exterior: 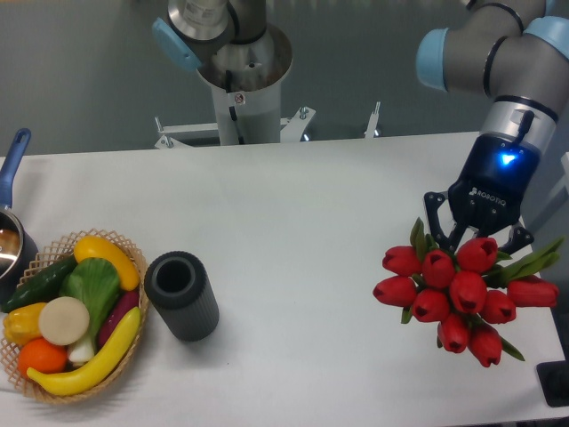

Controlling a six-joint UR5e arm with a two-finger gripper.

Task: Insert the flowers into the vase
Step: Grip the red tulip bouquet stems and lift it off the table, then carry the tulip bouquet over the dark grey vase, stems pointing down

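I saw the claw point(477, 238) holding the flowers point(462, 295) up in the air at the right of the white surface point(302, 222), its fingers closed around the stems just behind the red buds. The vase point(182, 295) stood upright well to the claw's left, mouth showing. Just beyond it sat the wicker basket point(67, 320) of toy vegetables, and farthest left the blue-handled pot point(11, 227).

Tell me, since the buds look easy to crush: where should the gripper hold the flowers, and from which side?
Probably at the stems, just behind the buds, coming from above. The flowers are held up above the table with red buds bunched toward the camera and leaves fanning right, so the narrow stem bundle is the firmest part. The gripper is already there, holding them.
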